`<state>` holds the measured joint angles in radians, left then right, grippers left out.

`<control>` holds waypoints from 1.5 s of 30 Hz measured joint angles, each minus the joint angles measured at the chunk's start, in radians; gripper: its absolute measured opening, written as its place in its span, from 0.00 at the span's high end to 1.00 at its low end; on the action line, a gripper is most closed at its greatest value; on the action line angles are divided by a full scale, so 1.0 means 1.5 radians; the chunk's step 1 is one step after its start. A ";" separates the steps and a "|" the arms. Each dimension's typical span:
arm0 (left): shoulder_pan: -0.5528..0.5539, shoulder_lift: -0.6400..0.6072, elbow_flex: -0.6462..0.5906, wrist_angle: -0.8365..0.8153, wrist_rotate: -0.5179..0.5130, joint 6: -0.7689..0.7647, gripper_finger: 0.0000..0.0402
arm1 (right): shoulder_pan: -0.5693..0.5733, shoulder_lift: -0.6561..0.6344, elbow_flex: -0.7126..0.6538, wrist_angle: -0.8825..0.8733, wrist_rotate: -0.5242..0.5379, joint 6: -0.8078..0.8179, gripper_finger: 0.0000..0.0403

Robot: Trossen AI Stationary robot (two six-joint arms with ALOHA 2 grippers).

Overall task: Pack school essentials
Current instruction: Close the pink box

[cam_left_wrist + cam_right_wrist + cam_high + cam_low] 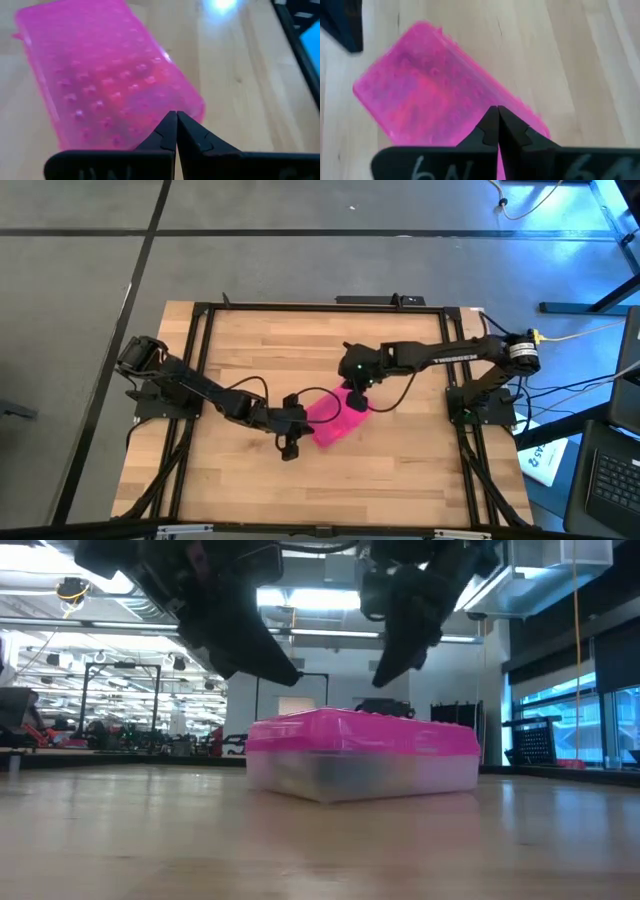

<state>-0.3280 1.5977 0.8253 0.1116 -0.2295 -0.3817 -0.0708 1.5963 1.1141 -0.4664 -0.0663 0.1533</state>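
Observation:
A clear rectangular case with a pink perforated lid (335, 420) lies flat on the middle of the wooden table, lid shut (360, 730). Dim dark shapes show through its clear wall (340, 772); no loose stationery shows anywhere. My left gripper (176, 116) is shut and hovers by the case's (100, 75) left near end, above lid height (288, 670). My right gripper (497, 110) is shut and hangs over the far right part of the case (435, 95), also above the lid (388, 672).
A black frame (200, 320) runs round the table. Bare wood lies on every side of the case, widest toward the far left (260, 340) and the near right (420, 470). Cables trail off the right arm's base (560, 335).

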 joint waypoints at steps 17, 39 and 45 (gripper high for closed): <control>0.039 0.060 0.002 0.032 0.022 0.013 1.00 | 0.000 -0.002 0.092 -0.113 -0.002 -0.019 0.99; 0.105 0.067 0.004 -0.011 0.067 0.015 1.00 | 0.015 -0.002 -0.049 -0.093 -0.119 -0.062 0.99; 0.105 0.068 0.007 -0.014 0.070 0.017 1.00 | 0.010 -0.004 -0.111 -0.003 -0.106 -0.053 0.99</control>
<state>-0.1699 1.6997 0.8360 0.0906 -0.1244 -0.3569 -0.0557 1.5901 0.9469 -0.4702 -0.2251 0.0740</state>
